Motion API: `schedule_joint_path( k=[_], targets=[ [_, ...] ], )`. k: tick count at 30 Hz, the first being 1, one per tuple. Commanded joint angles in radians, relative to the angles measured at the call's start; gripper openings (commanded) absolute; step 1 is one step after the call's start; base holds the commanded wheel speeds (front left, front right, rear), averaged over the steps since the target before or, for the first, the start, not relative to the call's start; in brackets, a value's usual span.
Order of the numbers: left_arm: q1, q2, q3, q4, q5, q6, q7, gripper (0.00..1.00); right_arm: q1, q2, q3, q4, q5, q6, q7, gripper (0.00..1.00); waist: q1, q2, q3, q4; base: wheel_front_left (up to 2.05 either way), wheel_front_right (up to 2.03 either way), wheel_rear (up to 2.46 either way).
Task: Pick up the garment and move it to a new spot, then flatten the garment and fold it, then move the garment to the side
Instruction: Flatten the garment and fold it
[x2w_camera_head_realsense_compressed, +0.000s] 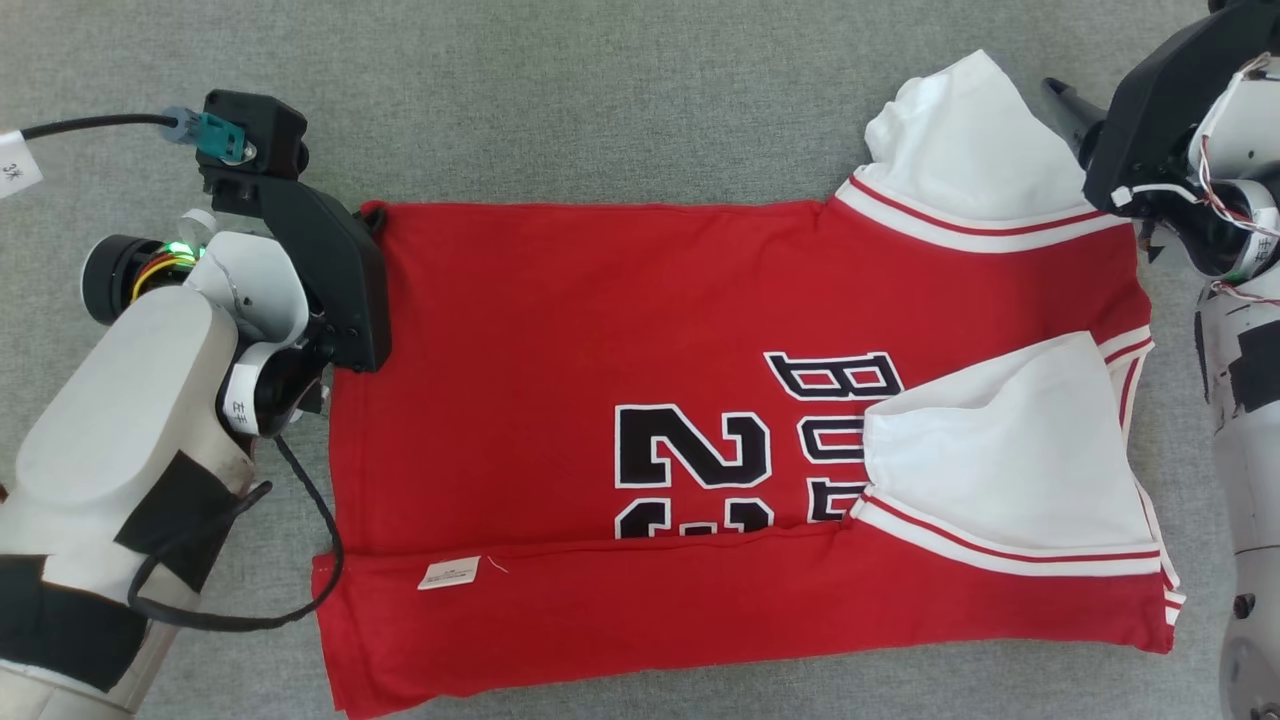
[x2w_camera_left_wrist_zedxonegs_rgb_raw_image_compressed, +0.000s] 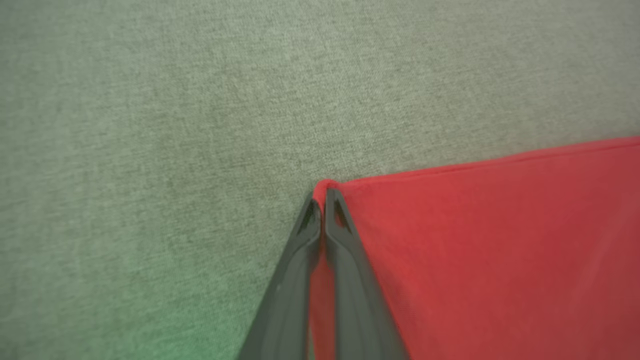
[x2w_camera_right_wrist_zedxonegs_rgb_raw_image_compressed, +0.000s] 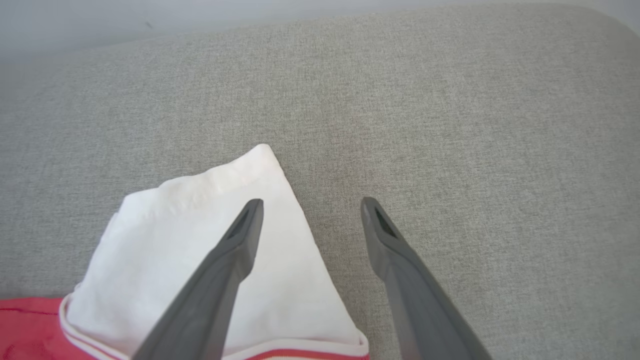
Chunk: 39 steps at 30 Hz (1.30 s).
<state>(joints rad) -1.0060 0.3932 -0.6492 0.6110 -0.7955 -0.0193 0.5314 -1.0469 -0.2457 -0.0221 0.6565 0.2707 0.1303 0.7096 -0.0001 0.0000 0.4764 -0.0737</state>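
Note:
The garment (x2w_camera_head_realsense_compressed: 600, 330) is a red jersey with white sleeves and black lettering, lying flat on a grey fabric surface. Its near side is folded up, showing a white label (x2w_camera_head_realsense_compressed: 450, 573). One white sleeve (x2w_camera_head_realsense_compressed: 1000, 470) is folded over the chest; the other sleeve (x2w_camera_head_realsense_compressed: 965, 140) sticks out at the far right. My left gripper (x2w_camera_left_wrist_zedxonegs_rgb_raw_image_compressed: 324, 200) is shut on the jersey's far left hem corner (x2w_camera_head_realsense_compressed: 372, 212), with red cloth pinched between the fingers. My right gripper (x2w_camera_right_wrist_zedxonegs_rgb_raw_image_compressed: 312, 201) stands open over the far sleeve (x2w_camera_right_wrist_zedxonegs_rgb_raw_image_compressed: 200, 240); one finger is above the sleeve and the other above bare surface.
The grey fabric surface (x2w_camera_head_realsense_compressed: 640, 100) stretches around the jersey on all sides. A black cable (x2w_camera_head_realsense_compressed: 300, 600) loops from my left arm beside the jersey's near left corner. My right forearm (x2w_camera_head_realsense_compressed: 1240, 400) stands along the right edge.

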Motion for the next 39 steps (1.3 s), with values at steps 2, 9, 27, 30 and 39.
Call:
schedule_joint_path(
  k=[2,9,27,30,39],
  targets=[
    [0.045,-0.013,-0.024,0.019,-0.019,-0.017,0.034,0.00,-0.015,-0.016,-0.002,0.012,-0.018,0.000,0.008,1.00,0.0001,0.0000,0.003,0.006,0.00,0.00,0.00],
    [0.029,0.000,-0.021,-0.008,-0.029,-0.022,0.043,0.00,-0.032,-0.040,0.004,0.039,-0.048,0.000,-0.015,1.00,0.0001,0.0000,0.020,0.024,0.00,0.00,0.00],
    [-0.003,-0.031,-0.039,-0.115,-0.017,-0.008,0.031,0.00,-0.129,-0.046,0.090,0.160,-0.067,0.000,-0.017,1.00,0.0001,0.0000,0.090,0.095,0.00,0.00,0.00],
    [-0.005,-0.042,-0.043,-0.118,-0.020,-0.007,0.026,0.00,-0.120,-0.042,0.153,0.201,-0.042,0.002,0.057,0.79,0.0001,0.0000,0.097,0.099,0.00,0.00,0.00],
    [-0.019,-0.021,-0.020,-0.105,0.018,-0.018,-0.098,0.00,-0.140,-0.085,0.164,0.174,-0.019,0.000,-0.099,0.00,0.0001,0.0000,0.074,0.083,0.00,0.00,0.00]
  ],
)
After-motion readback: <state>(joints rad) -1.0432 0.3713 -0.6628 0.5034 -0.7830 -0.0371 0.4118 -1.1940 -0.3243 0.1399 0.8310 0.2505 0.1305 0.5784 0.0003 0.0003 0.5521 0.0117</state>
